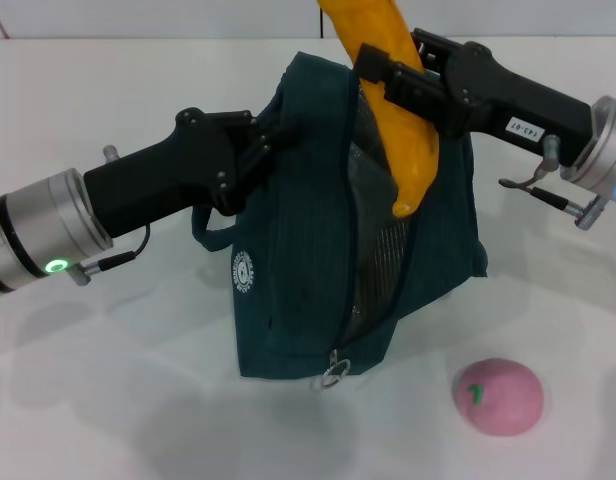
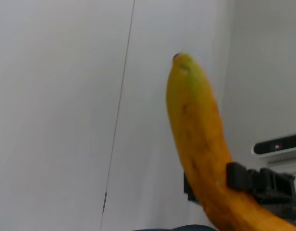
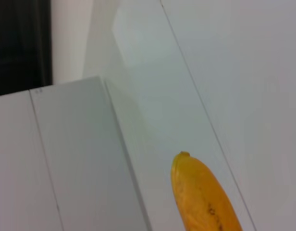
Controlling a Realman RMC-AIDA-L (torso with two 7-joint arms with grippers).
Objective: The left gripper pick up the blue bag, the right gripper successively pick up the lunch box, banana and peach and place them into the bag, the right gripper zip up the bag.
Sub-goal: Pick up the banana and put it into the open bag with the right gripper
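A plain white tabletop [image 1: 108,400] runs under the whole scene, with pale wall panels behind it in both wrist views. The left claw [image 1: 273,135] reaches in from nine o'clock and pinches the upper edge of the blue bag [image 1: 288,280], holding it raised so its open zipper mouth shows the silvery lining and its bottom corner sits on or just above the surface; the ring pull [image 1: 333,377] dangles at the low end of the zipper. The right claw [image 1: 388,75] comes in from two o'clock, pressed onto the banana [image 1: 403,140] about midway along its length. The banana's long axis runs roughly twelve to six, slightly tilted, its lower tip pointing down into the bag's mouth and its other end rising out of the head view. The peach [image 1: 498,396] lies alone on the tabletop at about five o'clock of the bag, well apart from it. The lunch box is not visible, so it may already be inside. The risk, as I judge it, is the banana's tip catching the zipper edge or lining and sliding outside, or pivoting in the grip if released too high; pressure on the fabric might also pull the bag from the left claw.
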